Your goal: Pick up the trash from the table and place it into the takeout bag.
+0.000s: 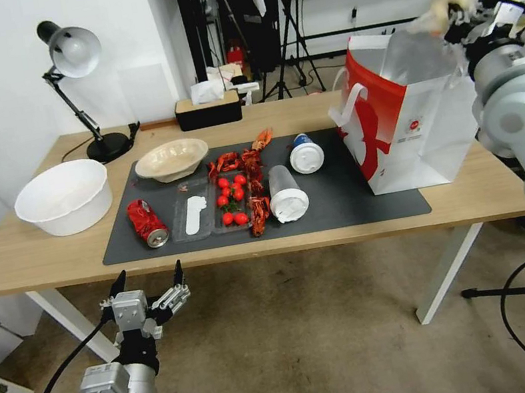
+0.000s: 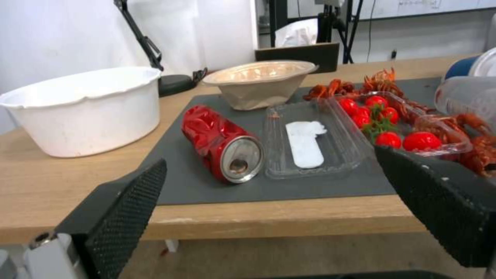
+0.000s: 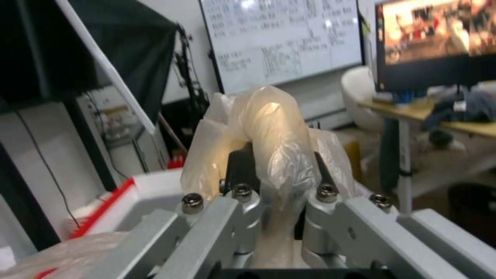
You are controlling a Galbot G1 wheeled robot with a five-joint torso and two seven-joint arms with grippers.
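While the left gripper point(image 1: 148, 279) waits in front of the table point(image 1: 29, 254) edge with jaws apart, the right gripper point(image 3: 279, 176), clamped on the clear bag point(image 3: 271, 128), holds this seemingly light, soft, slippery film by its bunched top above the open takeout bag point(image 1: 410, 130).
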